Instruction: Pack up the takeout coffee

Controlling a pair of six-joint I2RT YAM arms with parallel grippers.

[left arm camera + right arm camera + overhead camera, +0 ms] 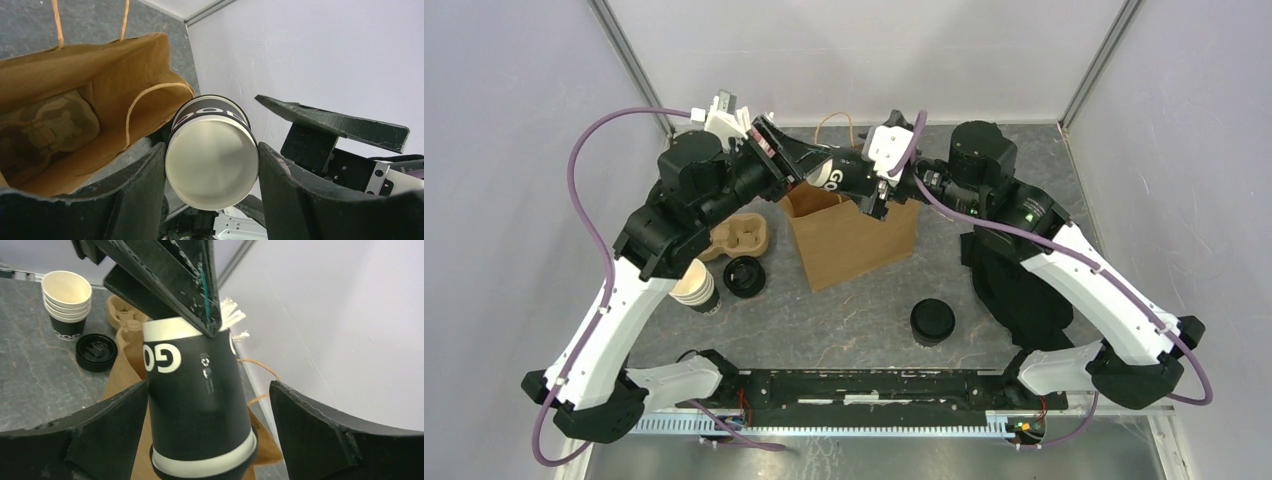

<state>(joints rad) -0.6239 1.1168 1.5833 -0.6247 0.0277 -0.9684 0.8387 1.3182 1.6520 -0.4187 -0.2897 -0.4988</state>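
Note:
One takeout coffee cup (842, 180), dark with white "GO" lettering and a black lid, hangs on its side over the mouth of the brown paper bag (854, 240). My left gripper (211, 150) is shut on its base end, and the cream bottom (212, 165) touches both fingers. My right gripper (209, 390) is open around the lidded end (195, 405), with a clear gap on the right side. In the top view the left gripper (809, 170) and the right gripper (879, 195) face each other. A second lidded cup (932, 322) stands on the table in front of the bag.
A pulp cup carrier (45, 130) lies inside the bag (100, 100). Another carrier (739, 235), loose black lids (744, 275) and a stack of open cups (694, 285) sit left of the bag. A black cloth (1014, 290) lies to the right.

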